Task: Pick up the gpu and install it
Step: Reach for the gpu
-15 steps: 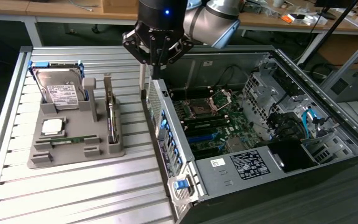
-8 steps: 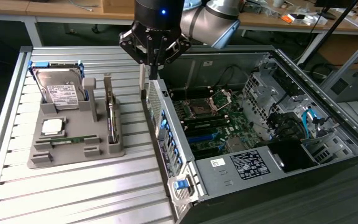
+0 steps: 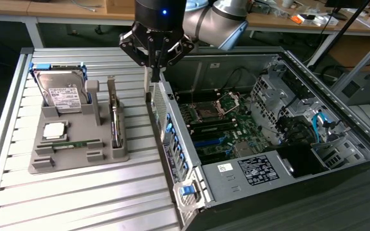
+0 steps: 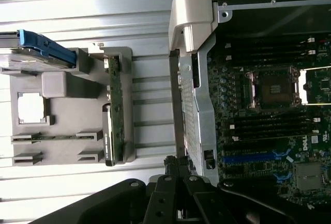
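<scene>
One clenched claw (image 3: 154, 67) over the case wall; the gpu (image 3: 114, 114) still sits in its tray.

Fingers pressed together, the claw hangs above the near wall of the open computer case (image 3: 339, 120), beside its pale corner piece (image 4: 191, 22). The gpu stands on edge in a slot of the grey tray (image 3: 75, 156), on the side nearest the case, apart from the claw. A hard drive (image 3: 64, 94) stands upright in the same tray. Tray and case rest on the slatted bench (image 3: 75, 202), the tray on the exterior view's left.
</scene>
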